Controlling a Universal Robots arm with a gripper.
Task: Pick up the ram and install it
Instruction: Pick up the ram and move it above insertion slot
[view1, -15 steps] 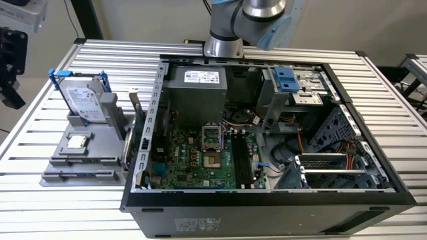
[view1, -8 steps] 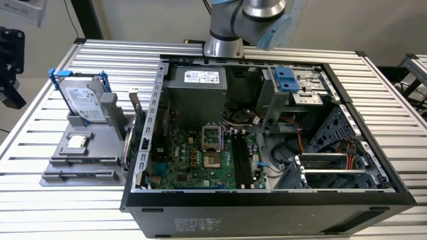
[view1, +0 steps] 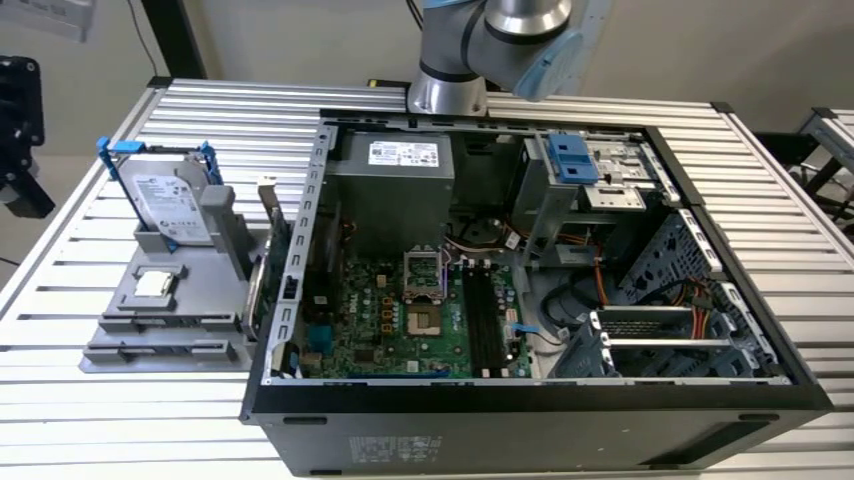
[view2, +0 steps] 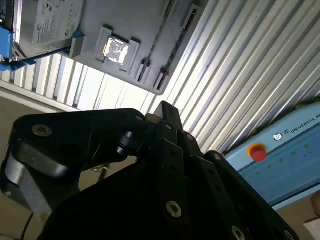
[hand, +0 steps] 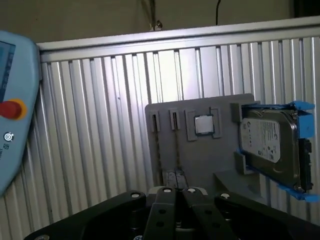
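Computer case holding motherboard, grey tray with blue-framed hard drive, square chip, ram seemingly the thin strip in its groove, slatted metal table, gripper closed.

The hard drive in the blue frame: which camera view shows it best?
The first wrist view: the hard drive appears whole and near, labelled face and blue frame plain, on the grey holder. The exterior view also shows it whole, but farther off. The second wrist view cuts it off at the corner.
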